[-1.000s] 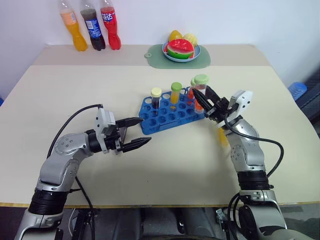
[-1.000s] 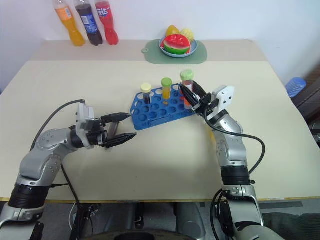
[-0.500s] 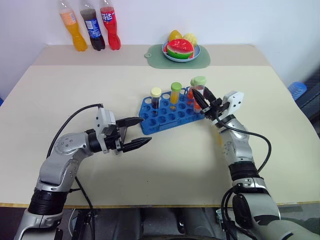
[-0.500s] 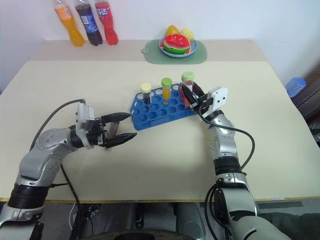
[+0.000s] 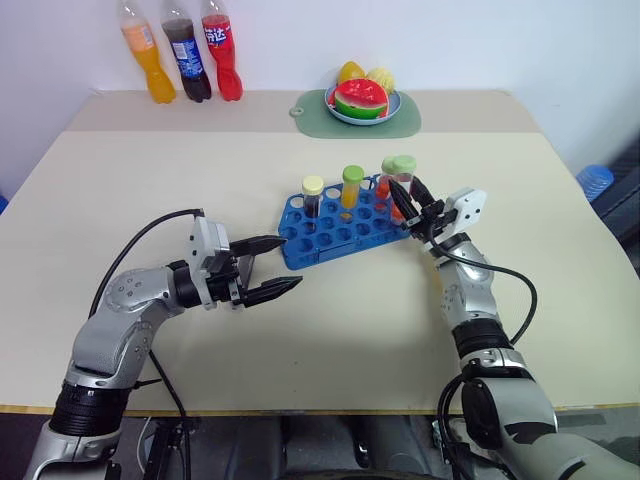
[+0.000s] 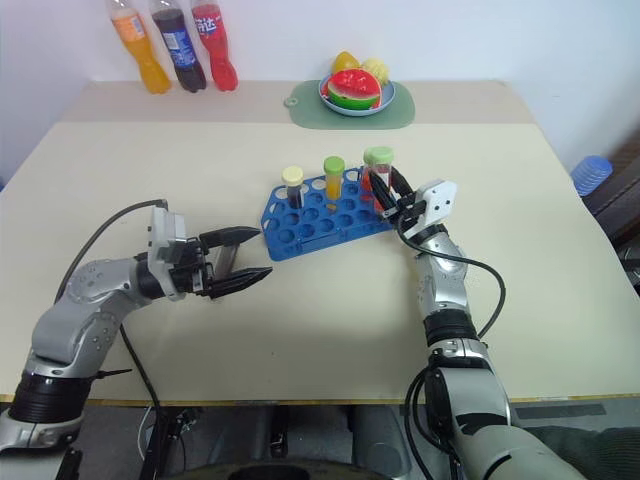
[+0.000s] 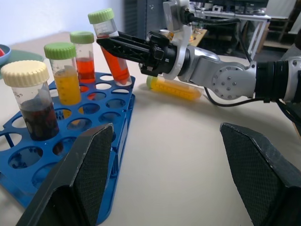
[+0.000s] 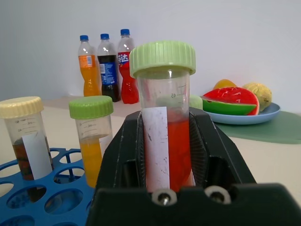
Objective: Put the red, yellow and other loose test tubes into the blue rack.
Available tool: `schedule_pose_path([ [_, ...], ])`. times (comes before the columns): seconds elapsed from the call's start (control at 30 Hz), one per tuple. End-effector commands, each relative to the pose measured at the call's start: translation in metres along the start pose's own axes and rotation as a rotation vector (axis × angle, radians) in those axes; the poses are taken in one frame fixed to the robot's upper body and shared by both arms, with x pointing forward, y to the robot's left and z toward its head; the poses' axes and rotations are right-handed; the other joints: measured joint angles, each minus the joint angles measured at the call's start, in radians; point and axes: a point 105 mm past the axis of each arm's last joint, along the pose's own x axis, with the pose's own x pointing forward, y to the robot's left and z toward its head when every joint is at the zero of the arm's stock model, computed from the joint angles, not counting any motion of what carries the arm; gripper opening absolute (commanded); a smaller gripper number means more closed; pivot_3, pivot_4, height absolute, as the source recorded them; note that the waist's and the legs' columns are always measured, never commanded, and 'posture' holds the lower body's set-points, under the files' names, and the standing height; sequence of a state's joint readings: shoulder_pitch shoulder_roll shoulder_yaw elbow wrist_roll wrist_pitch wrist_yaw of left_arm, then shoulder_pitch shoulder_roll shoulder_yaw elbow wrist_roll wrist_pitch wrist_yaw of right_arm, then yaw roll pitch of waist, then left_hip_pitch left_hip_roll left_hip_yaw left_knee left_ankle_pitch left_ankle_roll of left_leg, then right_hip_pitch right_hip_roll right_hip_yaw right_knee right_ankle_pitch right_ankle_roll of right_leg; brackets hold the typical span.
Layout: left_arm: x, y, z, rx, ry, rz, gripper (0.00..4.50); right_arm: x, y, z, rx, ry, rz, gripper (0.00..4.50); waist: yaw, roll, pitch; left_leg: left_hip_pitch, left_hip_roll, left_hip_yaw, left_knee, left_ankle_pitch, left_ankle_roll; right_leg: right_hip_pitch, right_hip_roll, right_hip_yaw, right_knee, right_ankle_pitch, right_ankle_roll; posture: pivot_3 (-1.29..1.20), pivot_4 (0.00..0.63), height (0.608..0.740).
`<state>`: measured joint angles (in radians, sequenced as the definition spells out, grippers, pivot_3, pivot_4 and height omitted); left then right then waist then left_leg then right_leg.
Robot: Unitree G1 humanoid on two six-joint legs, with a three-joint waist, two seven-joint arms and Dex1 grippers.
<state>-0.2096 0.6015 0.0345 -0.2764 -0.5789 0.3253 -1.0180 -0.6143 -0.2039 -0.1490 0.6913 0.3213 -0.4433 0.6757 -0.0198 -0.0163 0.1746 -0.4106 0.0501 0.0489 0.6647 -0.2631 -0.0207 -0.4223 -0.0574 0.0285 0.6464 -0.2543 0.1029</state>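
The blue rack (image 5: 335,232) lies mid-table. Standing in it are a dark tube with a cream cap (image 5: 312,193), a yellow tube with a green cap (image 5: 352,184) and a red tube with a green cap (image 7: 84,59). My right gripper (image 5: 401,191) is shut on another red test tube (image 8: 164,117) with a green cap. That tube is tilted, and its lower end is down at the holes on the rack's right end. A yellow tube (image 7: 175,88) lies on the table beside the right arm. My left gripper (image 5: 290,262) hangs open just left of the rack, holding nothing.
Three soda bottles (image 5: 182,58) stand at the back left. At the back centre, a plate of fruit (image 5: 361,101) rests on a pale green mat (image 5: 400,120). Bare tabletop (image 5: 350,330) stretches in front of the rack.
My right gripper has come down a little with the red tube, towards the rack's right end. The left arm has stayed still.
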Motion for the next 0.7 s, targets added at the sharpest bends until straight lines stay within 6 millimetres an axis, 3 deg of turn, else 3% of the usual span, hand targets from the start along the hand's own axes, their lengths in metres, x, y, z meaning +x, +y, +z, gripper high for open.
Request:
schedule_pose_path([
  [0.03,-0.002,0.0,0.011,0.034,-0.022,0.004,3.78,0.003,0.007,0.001,0.014,-0.014,0.022,2.69,0.0,0.0,0.0,0.0,0.0,0.0,0.0,0.0,0.0,0.0,0.0,0.0,0.0,0.0,0.0,0.0,0.15,0.74],
  [0.13,-0.002,0.0,0.011,0.033,-0.023,0.003,3.78,0.004,0.007,0.004,-0.027,-0.019,0.016,4.19,-0.001,0.001,0.0,0.0,0.0,0.0,0.0,0.0,0.0,0.0,0.0,0.0,0.0,0.0,0.0,0.0,0.15,0.74],
  [0.17,-0.002,-0.001,0.011,0.033,-0.024,0.003,3.78,0.004,0.007,0.006,-0.034,-0.022,0.019,4.47,-0.001,0.001,0.0,0.0,0.0,0.0,0.0,0.0,0.0,0.0,0.0,0.0,0.0,0.0,0.0,0.0,0.15,0.74],
  [0.4,0.001,-0.002,0.009,0.028,-0.03,-0.001,3.78,-0.008,0.004,0.035,-0.155,0.05,0.093,4.47,0.005,0.001,0.001,0.0,-0.001,0.0,0.0,0.0,0.0,0.0,-0.001,0.0,0.0,0.0,0.0,0.0,0.15,0.74],
  [0.6,0.008,-0.003,0.006,0.016,-0.046,-0.016,3.78,-0.06,0.012,0.058,-0.296,0.42,0.134,4.47,0.008,0.001,0.0,-0.001,-0.001,0.0,-0.001,0.0,0.0,-0.001,-0.002,0.0,-0.001,-0.002,-0.003,0.0,0.15,0.74],
  [0.7,0.013,-0.003,0.005,0.011,-0.056,-0.031,3.78,-0.086,-0.002,0.057,-0.302,0.696,0.076,4.47,0.003,0.001,0.0,0.0,-0.001,0.001,-0.001,0.0,0.0,-0.001,-0.002,0.0,-0.001,-0.002,-0.004,0.0,0.15,0.74],
])
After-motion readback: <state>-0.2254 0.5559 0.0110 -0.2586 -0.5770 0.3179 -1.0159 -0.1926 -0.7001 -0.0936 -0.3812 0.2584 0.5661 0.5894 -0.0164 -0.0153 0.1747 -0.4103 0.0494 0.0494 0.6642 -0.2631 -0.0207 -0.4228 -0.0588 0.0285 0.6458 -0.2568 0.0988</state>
